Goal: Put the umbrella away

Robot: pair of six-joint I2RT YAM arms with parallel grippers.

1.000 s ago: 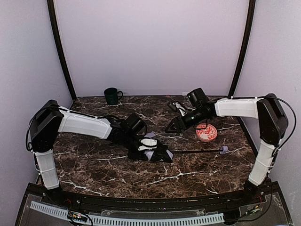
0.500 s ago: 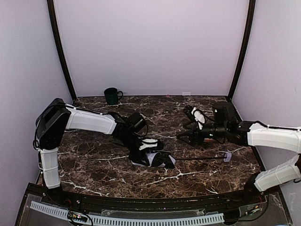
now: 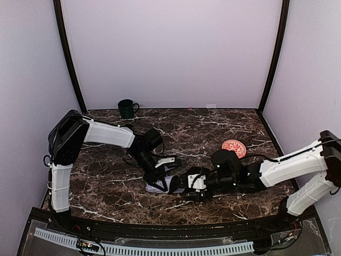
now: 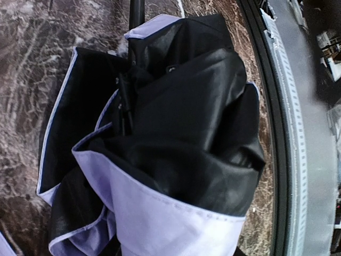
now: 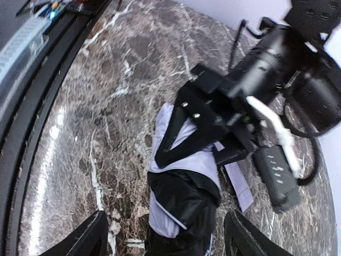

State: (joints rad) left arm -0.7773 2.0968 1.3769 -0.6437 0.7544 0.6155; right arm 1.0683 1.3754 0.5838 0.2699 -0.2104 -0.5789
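Observation:
The umbrella lies collapsed on the marble table, a crumpled bundle of lavender fabric and black lining. My left gripper comes down on it from the back left, and in the right wrist view its black fingers are shut on the lavender fabric. In the left wrist view the bundle fills the frame and hides my fingers; a short piece of black shaft shows at the top. My right gripper hovers at the bundle's right end, open, one finger on each side of it.
A dark green mug stands at the back left. A red-patterned bowl sits at the right, behind my right arm. The black front rail runs close in front of the umbrella's near side. Lavender walls close in the back and sides.
My right arm has swung from the back right down to the front, its gripper now opened wider around the umbrella. The left gripper and bundle shifted slightly toward the front.

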